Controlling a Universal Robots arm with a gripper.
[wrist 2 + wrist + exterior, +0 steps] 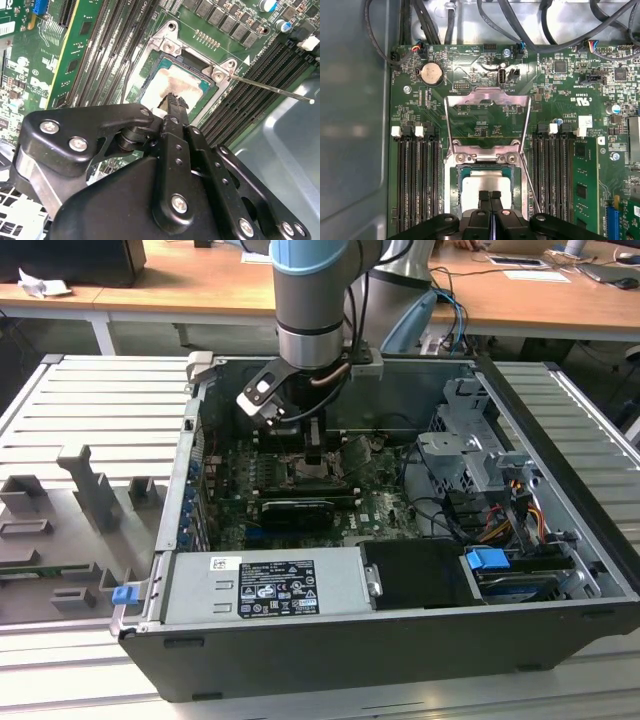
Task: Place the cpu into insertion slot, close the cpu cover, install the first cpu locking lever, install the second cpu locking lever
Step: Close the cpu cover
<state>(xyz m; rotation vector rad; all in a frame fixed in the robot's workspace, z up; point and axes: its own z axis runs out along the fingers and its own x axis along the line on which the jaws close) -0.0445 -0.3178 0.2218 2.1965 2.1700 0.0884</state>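
First wrist view: the cpu (487, 182) already sits in the insertion slot (457, 175), the gripper (490, 196) pinched narrow and empty at its face, while the cpu cover (487, 99) lies swung open and, in the second wrist view, a locking lever (272, 89) juts free, not yet latched.

- An open computer case (560, 570) lies on a grey metal table (80, 400) with ridges.
- A grey power supply box (265, 585) with a white label sits at the case's near side.
- 1 small blue clip (124, 594) sits by the case's corner, at the exterior view's left.
- 1 round silver coin battery (431, 74) sits on the green board (560, 95).
- Long black memory slots (417, 180) run in rows.
- Black cables (425, 20) hang by the board's edge.
- Wooden desks (200, 285) stand behind.
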